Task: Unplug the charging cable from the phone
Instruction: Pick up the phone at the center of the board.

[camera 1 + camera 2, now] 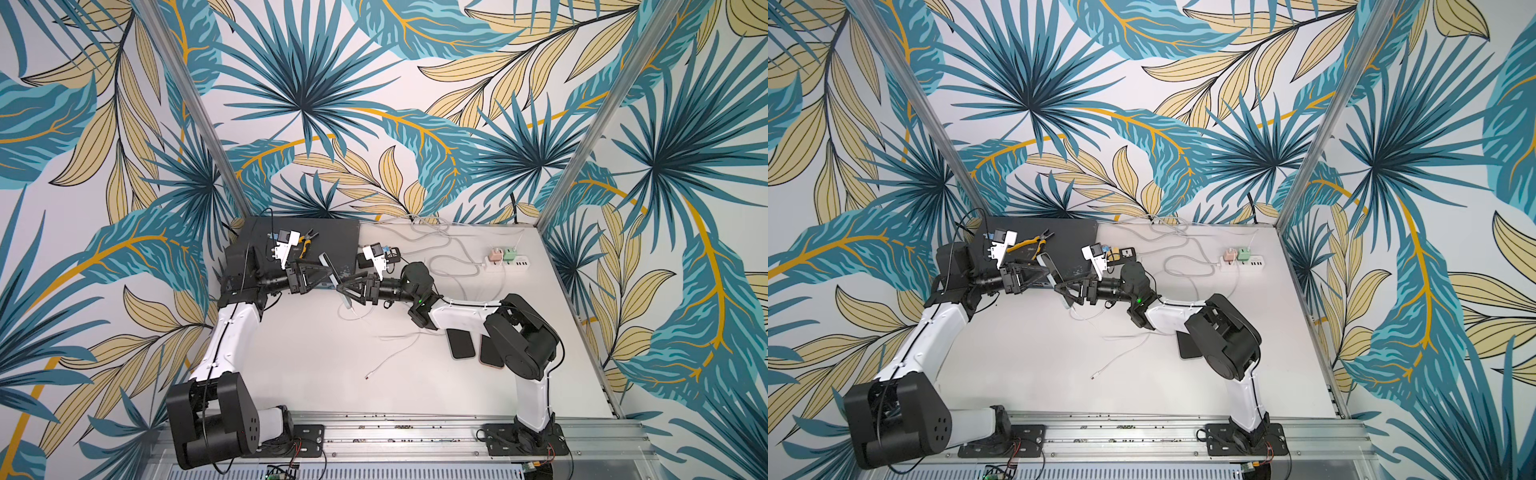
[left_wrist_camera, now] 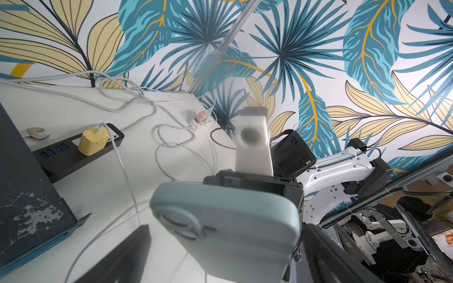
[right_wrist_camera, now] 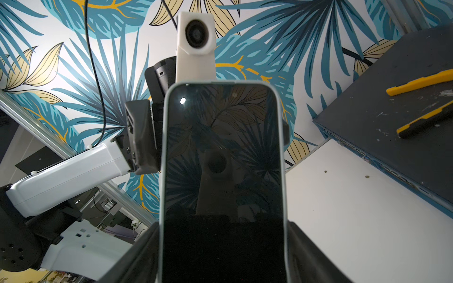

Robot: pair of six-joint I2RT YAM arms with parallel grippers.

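Observation:
A phone [image 1: 333,272] in a pale blue case hangs tilted above the table, between both arms. My right gripper [image 1: 345,291] is shut on its lower half, a finger pressed to each long edge; the right wrist view shows the dark screen [image 3: 221,152] facing that camera. My left gripper [image 1: 326,275] stands open around the phone's upper end. In the left wrist view the case back [image 2: 228,220] with its camera lenses sits between the fingers, one finger [image 2: 122,254] well apart from it. A white charging cable [image 1: 353,315] hangs from the phone's lower end onto the table; the plug is too small to make out.
Two dark phones [image 1: 461,343] lie by the right arm's elbow. A loose white cable [image 1: 390,357] trails across the table. A dark box [image 1: 336,237] at the back carries yellow-handled pliers [image 1: 307,242]. A white power strip [image 1: 509,262] and a black one [image 2: 61,156] with a yellow charger [image 2: 93,143] lie behind.

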